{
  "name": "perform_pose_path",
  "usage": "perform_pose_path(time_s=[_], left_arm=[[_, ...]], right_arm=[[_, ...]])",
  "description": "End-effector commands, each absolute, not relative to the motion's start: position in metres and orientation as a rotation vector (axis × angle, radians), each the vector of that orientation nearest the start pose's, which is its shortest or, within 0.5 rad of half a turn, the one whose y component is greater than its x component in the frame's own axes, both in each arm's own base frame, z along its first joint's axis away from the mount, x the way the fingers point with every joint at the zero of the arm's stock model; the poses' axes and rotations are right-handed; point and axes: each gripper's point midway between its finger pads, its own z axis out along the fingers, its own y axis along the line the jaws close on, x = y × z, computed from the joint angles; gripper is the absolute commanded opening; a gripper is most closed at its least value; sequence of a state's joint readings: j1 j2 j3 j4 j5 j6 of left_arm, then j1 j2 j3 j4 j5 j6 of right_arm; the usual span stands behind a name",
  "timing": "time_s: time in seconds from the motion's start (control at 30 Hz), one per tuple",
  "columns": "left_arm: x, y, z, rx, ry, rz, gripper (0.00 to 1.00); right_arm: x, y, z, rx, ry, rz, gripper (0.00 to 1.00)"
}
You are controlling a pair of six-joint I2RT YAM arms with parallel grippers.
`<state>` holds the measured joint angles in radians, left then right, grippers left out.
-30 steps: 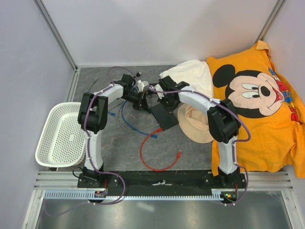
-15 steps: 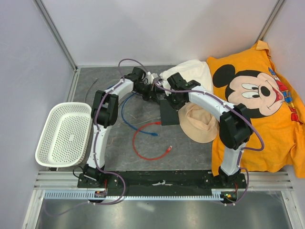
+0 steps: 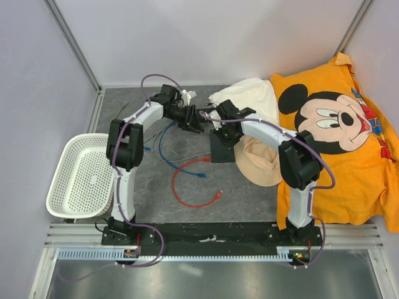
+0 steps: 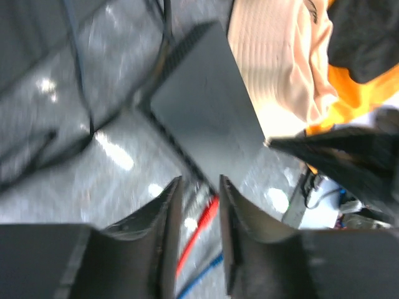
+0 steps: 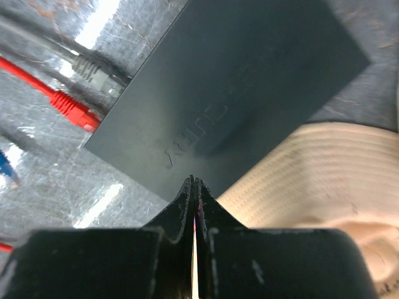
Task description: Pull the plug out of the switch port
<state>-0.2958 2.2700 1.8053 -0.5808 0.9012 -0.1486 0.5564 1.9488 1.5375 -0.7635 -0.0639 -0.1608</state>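
The switch [image 5: 237, 93] was smooth, matt black plastic on a mottled grey table [image 3: 156, 199] with a wet-looking sheen. The hat [image 5: 312, 168] was ribbed tan cloth, the shirt [image 3: 368, 187] orange cloth, the basket [image 3: 81, 177] white perforated plastic.

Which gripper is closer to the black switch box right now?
Right. The right gripper, shut, is directly over the switch box; the left gripper is just off its far-left corner, jaws apart.

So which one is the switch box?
Find the big orange Mickey Mouse shirt on the right of the top view, then the tan hat beside it. Just left of the hat lies the switch box: flat, black and rectangular, with a red plug and a grey plug at one edge.
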Motion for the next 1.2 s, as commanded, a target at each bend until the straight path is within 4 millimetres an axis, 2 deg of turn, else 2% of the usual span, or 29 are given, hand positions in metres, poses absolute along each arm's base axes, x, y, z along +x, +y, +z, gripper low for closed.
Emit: perform_pose_path(time_s=[0.0,0.17,0.37,0.57,0.77,1.17], left_arm=[[0.400,-0.274,0.097,0.530,2.469,-1.444,0.45],[0.396,-0.275,0.080,0.523,2.501,-1.467,0.52],[0.390,-0.278,0.054,0.516,2.547,-1.517,0.50],[0.373,-0.283,0.034,0.543,2.597,-1.545,0.46],[0.356,-0.295,0.022,0.565,2.633,-1.609,0.44],[0.352,-0.301,0.018,0.577,2.651,-1.661,0.40]], right_arm=[[0.363,0.236,0.053,-0.973,2.605,0.230,0.00],[0.361,0.239,0.043,-0.970,2.631,0.241,0.00],[0.353,0.226,0.023,-0.987,2.684,0.179,0.00],[0.349,0.224,0.019,-0.991,2.699,0.174,0.00],[0.348,0.225,0.019,-1.000,2.697,0.165,0.00],[0.349,0.227,0.020,-1.007,2.690,0.160,0.00]])
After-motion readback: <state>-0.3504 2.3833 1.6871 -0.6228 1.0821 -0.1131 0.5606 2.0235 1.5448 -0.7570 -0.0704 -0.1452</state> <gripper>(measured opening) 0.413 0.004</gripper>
